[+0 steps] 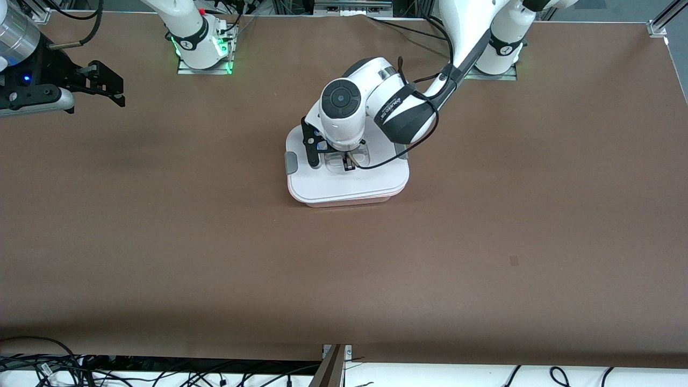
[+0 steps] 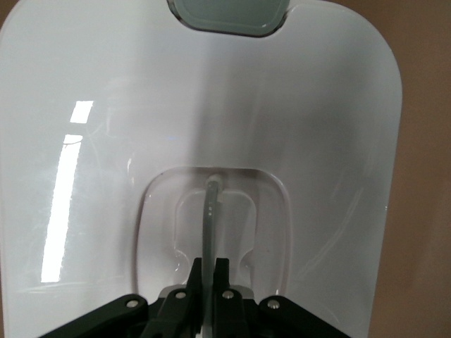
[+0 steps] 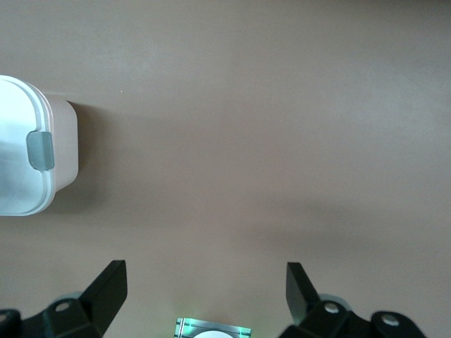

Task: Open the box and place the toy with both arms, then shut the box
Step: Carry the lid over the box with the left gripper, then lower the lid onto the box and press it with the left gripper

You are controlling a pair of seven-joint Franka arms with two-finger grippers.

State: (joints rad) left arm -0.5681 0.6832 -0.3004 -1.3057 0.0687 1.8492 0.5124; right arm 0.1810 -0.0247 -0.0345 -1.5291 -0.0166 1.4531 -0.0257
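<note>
Front view, item one: the box [image 1: 346, 183], rounded rectangular, white lid [image 1: 344, 185] on, translucent pinkish base showing as a thin edge under the lid. It sits on the brown table [image 1: 215, 242], roughly midway between my two bases. A grey side clip [image 1: 291, 162] shows on the end toward my right arm.

Item two: my left gripper [image 1: 348, 163], reaching down from the base at the left arm's end, sits in the clear recessed centre of the lid. My fingers are pressed together on the thin handle [image 2: 210, 218] that stands up in that recess.

Left wrist view, item three: the same lid [image 2: 106, 105] fills the picture, glossy, with bright reflections. My two black fingers [image 2: 194, 278] pinch the greyish handle strip between them, and the recess curves around it. A grey clip [image 2: 227, 15] shows at the lid's edge.

Item four: my right gripper [image 1: 107, 86] hangs over bare table toward the right arm's end, well apart from the box, waiting. Its fingers stand wide apart, nothing between them.

Right wrist view, item five: my two finger tips [image 3: 109, 285] over plain brown surface; one end of the box [image 3: 63, 148] with its grey clip [image 3: 40, 151] at the picture's edge.

Toy: not visible in any view.
</note>
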